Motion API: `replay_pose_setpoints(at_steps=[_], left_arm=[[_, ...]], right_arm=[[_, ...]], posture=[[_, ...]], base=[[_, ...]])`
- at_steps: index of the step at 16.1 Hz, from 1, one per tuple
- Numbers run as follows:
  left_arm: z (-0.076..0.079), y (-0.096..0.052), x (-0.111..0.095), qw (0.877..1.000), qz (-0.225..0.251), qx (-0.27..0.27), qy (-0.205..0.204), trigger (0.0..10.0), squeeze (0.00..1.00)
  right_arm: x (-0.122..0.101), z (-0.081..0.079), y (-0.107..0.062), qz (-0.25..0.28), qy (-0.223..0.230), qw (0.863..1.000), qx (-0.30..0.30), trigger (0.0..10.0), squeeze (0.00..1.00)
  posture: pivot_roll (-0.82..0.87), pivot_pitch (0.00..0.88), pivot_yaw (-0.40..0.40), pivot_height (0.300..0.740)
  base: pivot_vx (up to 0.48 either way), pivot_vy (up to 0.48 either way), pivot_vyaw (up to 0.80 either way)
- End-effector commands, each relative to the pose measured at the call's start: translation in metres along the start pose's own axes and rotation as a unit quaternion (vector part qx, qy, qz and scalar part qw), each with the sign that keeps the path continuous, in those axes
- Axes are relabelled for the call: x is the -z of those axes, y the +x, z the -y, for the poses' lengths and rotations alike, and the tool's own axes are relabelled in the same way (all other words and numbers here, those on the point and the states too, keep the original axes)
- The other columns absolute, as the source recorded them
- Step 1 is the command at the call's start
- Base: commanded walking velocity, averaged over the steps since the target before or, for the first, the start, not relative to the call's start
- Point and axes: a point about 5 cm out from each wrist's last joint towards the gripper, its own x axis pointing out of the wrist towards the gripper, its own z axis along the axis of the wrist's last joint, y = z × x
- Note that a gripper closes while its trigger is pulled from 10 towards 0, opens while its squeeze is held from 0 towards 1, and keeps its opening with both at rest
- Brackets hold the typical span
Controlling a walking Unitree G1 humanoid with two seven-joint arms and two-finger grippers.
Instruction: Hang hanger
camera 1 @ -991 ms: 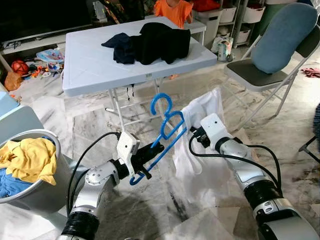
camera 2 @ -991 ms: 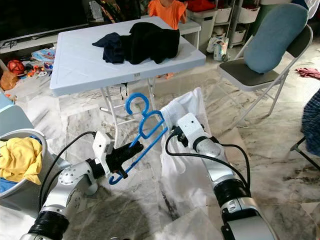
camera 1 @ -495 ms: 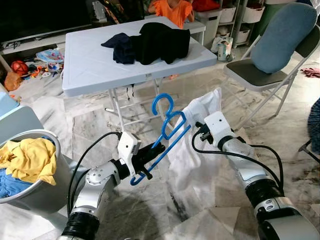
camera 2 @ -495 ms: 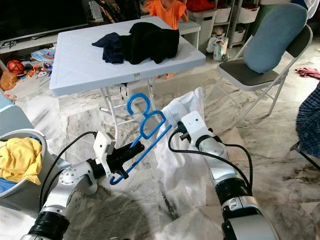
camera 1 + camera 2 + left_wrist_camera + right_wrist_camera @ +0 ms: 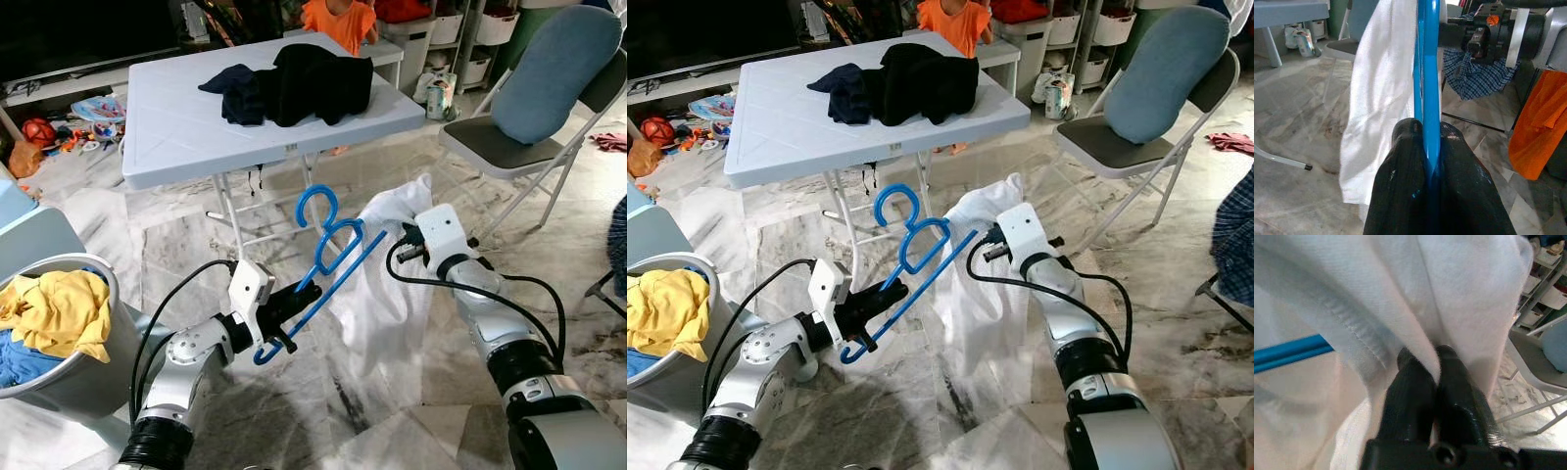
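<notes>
A blue plastic hanger (image 5: pixel 323 257) is held up in front of me, hook uppermost, with my left gripper (image 5: pixel 281 315) shut on its lower end. In the left wrist view the blue bar (image 5: pixel 1428 88) runs up from between the black fingers (image 5: pixel 1405 196). A white garment (image 5: pixel 382 294) hangs from my right gripper (image 5: pixel 409 235), which is shut on the cloth near its top edge. The hanger's upper arm reaches into the cloth beside that gripper. In the right wrist view the white cloth (image 5: pixel 1400 298) is pinched between the fingers (image 5: pixel 1413 396), with a piece of blue hanger (image 5: pixel 1288 354) beside it.
A white folding table (image 5: pixel 176 127) with dark clothes (image 5: pixel 294 83) stands just ahead. A laundry basket (image 5: pixel 69 372) with yellow and blue clothes sits at my left. A folding chair with a blue cushion (image 5: pixel 549 88) is at the right. A person in orange (image 5: pixel 338 20) stands behind the table.
My right gripper has moved to the right and slightly up with the white garment, drawing the cloth along the hanger's arm. The left gripper and the hanger have hardly moved.
</notes>
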Motion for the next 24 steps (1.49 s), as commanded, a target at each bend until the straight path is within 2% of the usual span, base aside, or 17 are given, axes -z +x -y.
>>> replay_pose_setpoints(at_steps=[1,6,8,9,11,13,15,17,18,19,22,23,24], left_arm=[[-0.003,-0.002,-0.010,1.000,0.018,-0.008,0.020,0.0,0.00],[-0.009,-0.007,0.000,0.999,-0.017,-0.021,0.039,0.0,0.00],[-0.005,-0.015,0.009,0.998,-0.048,-0.002,0.050,0.0,0.00],[-0.003,-0.017,0.011,0.997,-0.054,0.007,0.052,0.0,0.00],[0.011,-0.027,0.018,0.992,-0.084,0.063,0.064,0.0,0.00],[0.014,-0.031,0.017,0.991,-0.090,0.077,0.069,0.0,0.00],[0.012,-0.035,0.013,0.991,-0.084,0.066,0.077,0.0,0.00],[0.007,-0.043,0.004,0.995,-0.058,0.015,0.075,0.0,0.00],[0.003,-0.046,-0.001,0.997,-0.035,-0.035,0.064,4.5,0.00],[0.002,-0.050,-0.004,0.993,-0.002,-0.109,0.043,10.0,0.00],[0.008,-0.058,-0.004,0.982,0.028,-0.184,0.031,10.0,0.00],[0.004,-0.058,-0.003,0.973,0.023,-0.226,0.034,10.0,0.00],[0.002,-0.058,-0.003,0.971,0.020,-0.238,0.032,10.0,0.00]], right_arm=[[-0.014,0.005,0.004,0.025,0.005,1.000,0.010,0.0,0.00],[-0.053,0.031,0.007,0.097,0.016,0.992,0.078,0.0,0.00],[-0.067,0.051,0.007,0.114,0.037,0.982,0.148,0.0,0.00],[-0.069,0.054,0.007,0.113,0.041,0.980,0.161,0.0,0.00],[-0.070,0.057,0.009,0.101,0.030,0.977,0.183,0.0,0.00],[-0.068,0.061,0.008,0.093,0.028,0.973,0.210,0.0,0.00],[-0.062,0.067,0.006,0.079,0.020,0.969,0.235,0.0,0.00],[-0.048,0.075,0.000,0.052,0.017,0.964,0.260,0.0,0.00],[-0.038,0.078,-0.003,0.038,0.022,0.964,0.264,0.0,0.00],[-0.025,0.082,-0.010,0.023,0.027,0.962,0.270,0.0,0.00],[-0.009,0.089,-0.019,0.008,0.043,0.959,0.278,0.0,0.00],[-0.008,0.084,-0.020,0.021,0.053,0.966,0.250,0.0,0.00],[-0.007,0.082,-0.021,0.025,0.052,0.969,0.240,0.0,0.00]], posture=[[-0.15,0.000,0.036,0.740],[-0.15,0.000,0.035,0.740],[-0.15,0.000,0.037,0.740],[-0.16,0.000,0.037,0.740],[-0.15,0.000,0.032,0.740],[-0.14,0.000,0.032,0.740],[-0.14,0.000,0.032,0.740],[-0.13,0.000,0.033,0.740],[-0.13,0.000,0.034,0.740],[-0.11,0.000,0.033,0.740],[-0.10,0.000,0.030,0.740],[-0.09,0.000,0.026,0.740],[-0.09,0.000,0.026,0.740]], base=[[0.000,0.000,0.00],[0.000,0.000,0.00],[0.000,0.000,0.00],[0.000,0.000,0.00],[0.000,0.000,0.00],[0.000,0.000,0.00],[0.000,0.000,0.00],[0.000,0.000,0.00],[0.000,0.000,0.00],[0.000,0.000,0.00],[0.000,0.000,0.00],[0.000,0.000,0.00],[0.000,0.000,0.00]])
